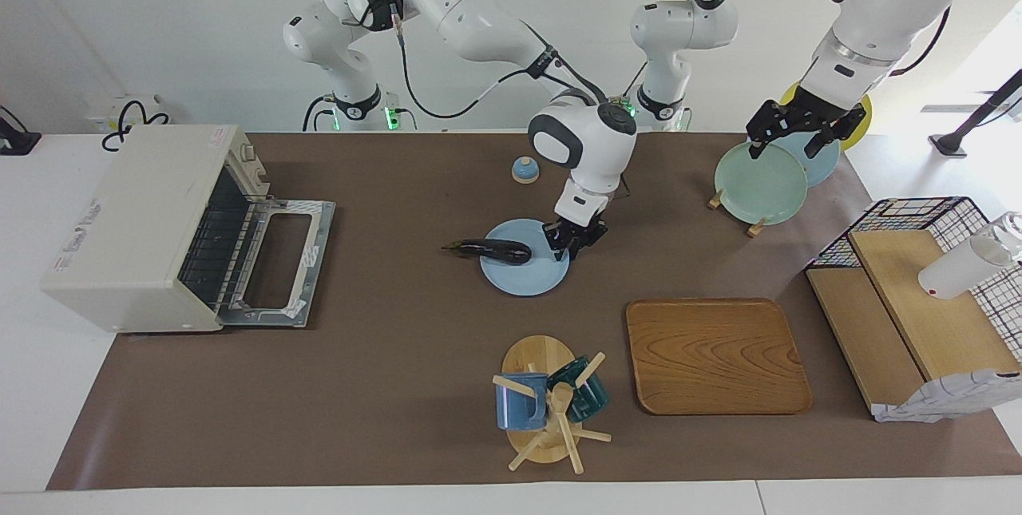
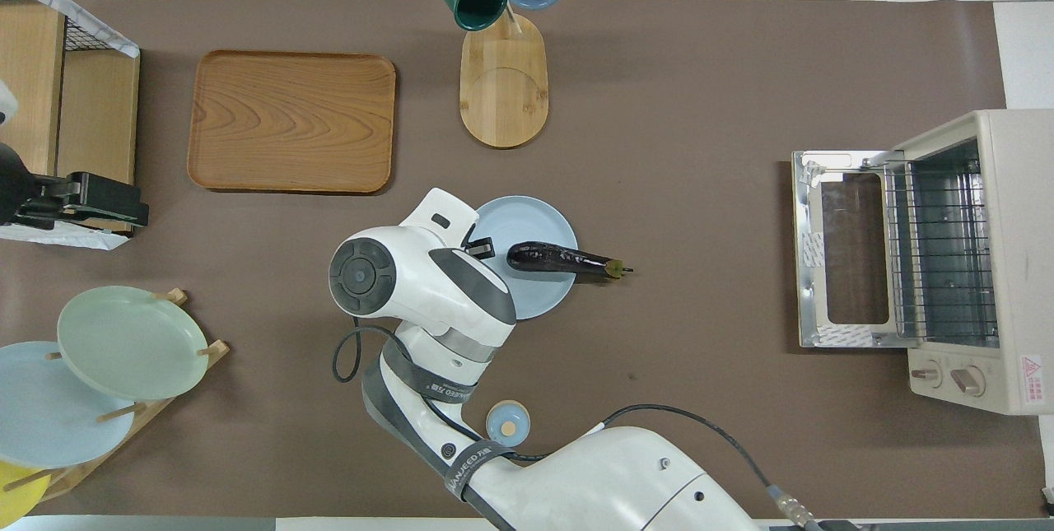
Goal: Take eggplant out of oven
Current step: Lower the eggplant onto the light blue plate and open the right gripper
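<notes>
White wrist housing hides the right hand (image 2: 482, 249) beside the eggplant (image 2: 560, 260).

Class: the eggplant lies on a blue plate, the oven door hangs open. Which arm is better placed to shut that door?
Probably the right: its gripper is at the blue plate, toward the oven; the left gripper waits near the plate rack.

A wooden tray (image 1: 717, 355) lies on the brown worktop (image 1: 383, 387) beside a mug tree (image 1: 547, 411) holding a blue mug (image 1: 519, 402) and a green mug (image 1: 587, 391). A plate rack (image 1: 758, 172) stands nearer the robots.
</notes>
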`<state>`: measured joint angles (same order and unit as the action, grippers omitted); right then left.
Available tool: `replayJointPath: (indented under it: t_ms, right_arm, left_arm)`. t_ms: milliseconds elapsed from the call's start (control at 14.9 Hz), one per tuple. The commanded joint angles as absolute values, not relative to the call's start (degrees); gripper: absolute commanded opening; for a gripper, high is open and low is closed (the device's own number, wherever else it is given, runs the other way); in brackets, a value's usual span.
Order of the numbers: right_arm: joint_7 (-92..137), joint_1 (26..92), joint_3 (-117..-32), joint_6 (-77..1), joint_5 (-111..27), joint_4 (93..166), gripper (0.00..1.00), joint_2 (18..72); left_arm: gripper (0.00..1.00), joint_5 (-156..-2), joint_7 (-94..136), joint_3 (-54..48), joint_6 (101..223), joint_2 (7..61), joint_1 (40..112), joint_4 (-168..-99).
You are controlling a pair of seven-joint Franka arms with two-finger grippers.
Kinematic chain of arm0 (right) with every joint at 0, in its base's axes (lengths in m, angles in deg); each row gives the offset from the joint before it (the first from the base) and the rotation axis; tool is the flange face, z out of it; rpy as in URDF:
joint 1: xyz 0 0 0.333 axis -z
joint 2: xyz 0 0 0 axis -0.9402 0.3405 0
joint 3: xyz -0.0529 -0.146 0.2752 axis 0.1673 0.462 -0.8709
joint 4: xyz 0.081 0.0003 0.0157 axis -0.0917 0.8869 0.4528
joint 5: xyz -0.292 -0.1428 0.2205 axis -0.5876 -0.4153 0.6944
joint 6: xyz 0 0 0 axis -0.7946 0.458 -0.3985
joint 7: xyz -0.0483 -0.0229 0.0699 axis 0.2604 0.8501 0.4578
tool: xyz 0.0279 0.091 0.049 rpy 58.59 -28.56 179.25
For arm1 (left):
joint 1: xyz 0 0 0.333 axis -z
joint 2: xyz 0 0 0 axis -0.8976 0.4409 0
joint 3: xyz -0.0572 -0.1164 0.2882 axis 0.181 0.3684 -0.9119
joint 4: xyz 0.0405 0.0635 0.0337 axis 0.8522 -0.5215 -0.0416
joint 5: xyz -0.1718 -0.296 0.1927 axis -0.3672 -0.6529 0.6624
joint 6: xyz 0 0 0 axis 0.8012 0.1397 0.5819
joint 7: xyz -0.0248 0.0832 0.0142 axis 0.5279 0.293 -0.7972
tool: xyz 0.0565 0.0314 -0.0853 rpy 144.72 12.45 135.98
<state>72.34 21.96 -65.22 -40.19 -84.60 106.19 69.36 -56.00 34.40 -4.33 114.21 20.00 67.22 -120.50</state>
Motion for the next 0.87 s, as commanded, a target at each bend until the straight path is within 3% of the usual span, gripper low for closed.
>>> replayJointPath:
  t_ms: [0,268,401,602,803]
  right_arm:
    - [69.88,22.72,-66.19,-38.71,-83.44,105.33,0.72,67.94]
    - [58.48,23.16,-65.31,-30.03,-84.75,104.71,0.69,64.16]
    - [52.58,23.77,-63.03,-24.58,-85.28,104.8,0.55,61.79]
    - [47.81,23.77,-57.07,-17.8,-85.37,106.29,0.07,58.45]
    - [43.7,25.6,-52.31,-18.05,-85.2,113.56,0.01,54.06]
  left_arm:
    - [1.0,-56.43,32.01,-4.14,114.13,20.19,66.65,-120.06]
    - [1.0,-56.43,27.34,-4.05,115.1,20.28,67.26,-120.06]
    - [1.0,-56.43,24.88,-3.97,115.18,20.28,67.44,-120.06]
    - [1.0,-56.69,14.9,-3.53,117.55,20.28,68.05,-120.76]
    - [1.0,-56.95,-1.43,-3.53,120.28,20.36,72.0,-121.64]
